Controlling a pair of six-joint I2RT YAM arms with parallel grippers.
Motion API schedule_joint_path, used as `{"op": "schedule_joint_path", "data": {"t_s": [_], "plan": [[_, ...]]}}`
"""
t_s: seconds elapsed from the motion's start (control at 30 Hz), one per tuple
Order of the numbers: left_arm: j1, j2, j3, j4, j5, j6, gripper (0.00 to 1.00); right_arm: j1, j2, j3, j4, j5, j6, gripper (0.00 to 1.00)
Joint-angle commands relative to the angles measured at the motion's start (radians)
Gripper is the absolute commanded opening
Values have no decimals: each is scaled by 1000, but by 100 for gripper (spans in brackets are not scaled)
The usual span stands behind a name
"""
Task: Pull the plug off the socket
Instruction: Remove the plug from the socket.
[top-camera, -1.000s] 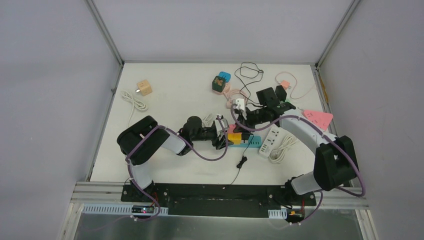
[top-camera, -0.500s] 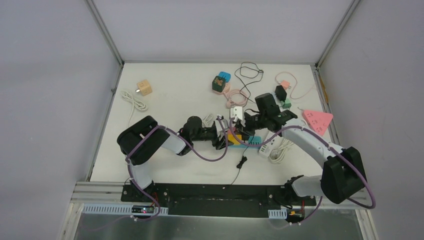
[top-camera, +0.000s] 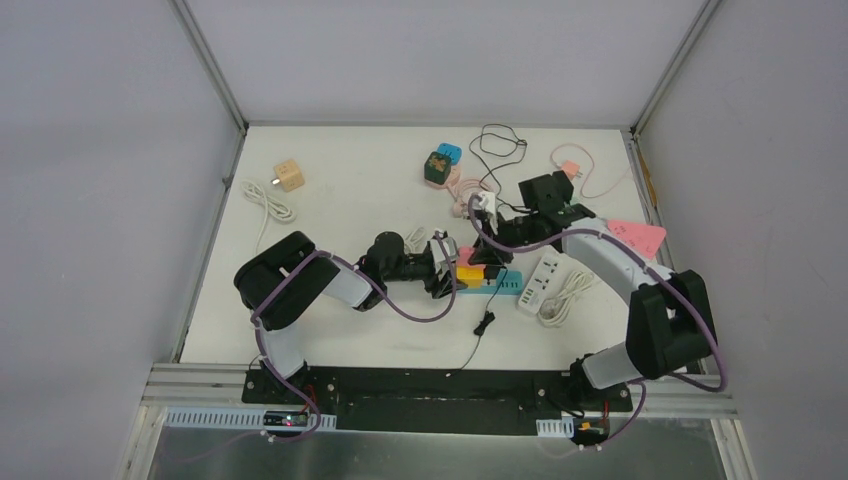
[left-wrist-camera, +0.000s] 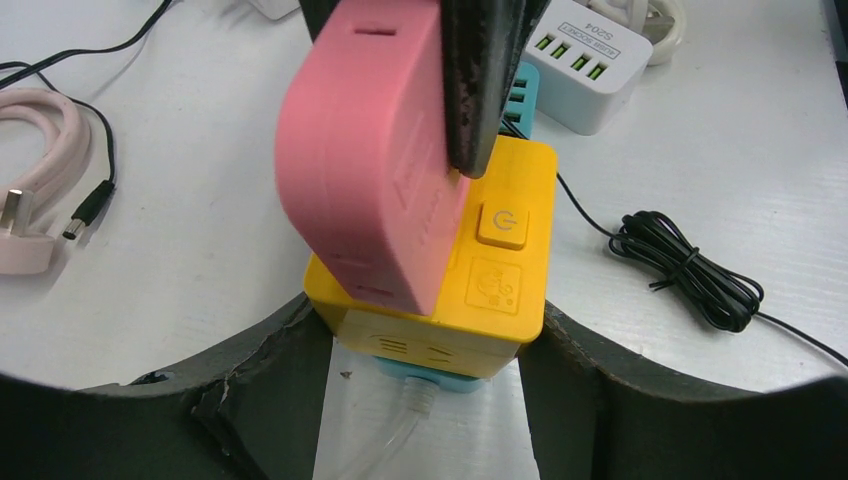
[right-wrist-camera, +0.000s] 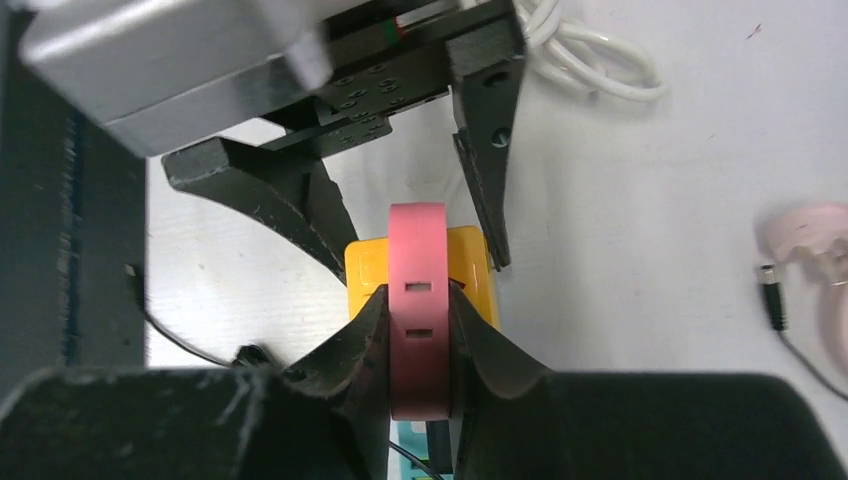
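The yellow socket cube (left-wrist-camera: 500, 270) sits on a teal power strip (top-camera: 503, 283) near the table's middle. My left gripper (left-wrist-camera: 430, 345) is shut on the cube, with one finger against each side. A pink plug (left-wrist-camera: 365, 160) stands tilted on the cube's top, and its prongs are hidden. My right gripper (right-wrist-camera: 417, 340) is shut on the pink plug (right-wrist-camera: 417, 290), pinching its flat sides from above. In the top view the two grippers meet over the yellow cube (top-camera: 467, 273), the left gripper (top-camera: 447, 272) from the left and the right gripper (top-camera: 480, 255) from the far right.
A white power strip (top-camera: 537, 283) and a coiled white cable (top-camera: 565, 300) lie right of the cube. A bundled black cable (left-wrist-camera: 690, 280) lies near it. A pink triangular strip (top-camera: 637, 236), small adapters (top-camera: 440, 163), a tan cube (top-camera: 289, 175) and loose cables lie farther back.
The right wrist swung toward the near side, then back to the far side, still gripping the pink plug. The left arm and yellow cube stayed put.
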Motion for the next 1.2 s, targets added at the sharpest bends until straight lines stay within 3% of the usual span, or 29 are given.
{"op": "schedule_joint_path", "data": {"t_s": [0.0,0.17,0.5,0.57,0.77,0.9,1.03,1.17], "plan": [[1,19,11,-34,-42,4,0,67,-142,-108,-11,136,-124,0],[-1,20,16,-42,-40,8,0,85,-178,-103,18,131,-79,0],[-5,23,30,-74,-39,18,0,-9,-130,-48,92,-112,220,0],[-7,23,31,-76,-39,18,0,-6,-139,-57,111,-76,227,0],[-7,26,40,-91,-39,18,0,-5,-238,-83,149,51,215,0],[-8,30,48,-103,-39,21,0,7,-257,-72,87,41,146,0],[-8,32,54,-112,-36,21,0,103,-259,-67,14,109,13,0],[-8,34,57,-116,-41,19,0,165,-236,-68,15,177,-7,0]]}}
